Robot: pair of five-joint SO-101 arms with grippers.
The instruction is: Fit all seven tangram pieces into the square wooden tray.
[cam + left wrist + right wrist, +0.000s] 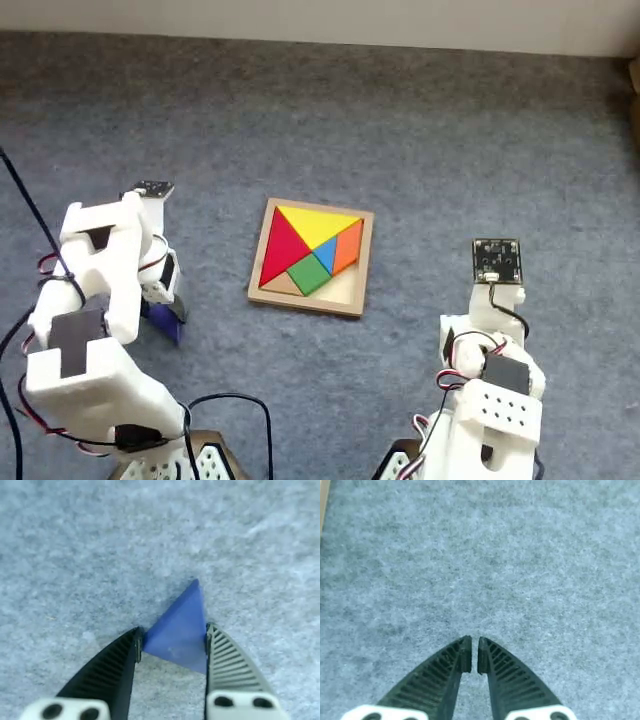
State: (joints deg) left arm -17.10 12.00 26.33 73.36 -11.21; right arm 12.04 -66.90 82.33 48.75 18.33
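The square wooden tray (357, 300) lies mid-table on the grey carpet, holding red, yellow, orange, light blue, green and tan pieces; its near right corner is bare wood. A dark blue triangle (178, 630) sits between my left gripper's (172, 640) fingers, which press on its two sides just above the carpet. In the high view that blue triangle (165, 316) shows beneath the left arm, well left of the tray. My right gripper (470, 655) hovers over bare carpet right of the tray, fingers nearly touching, holding nothing.
Grey carpet covers the table all around the tray. The right arm's body (496, 268) stands to the tray's right, the left arm's body (105, 270) to its left. A pale wall strip runs along the far edge.
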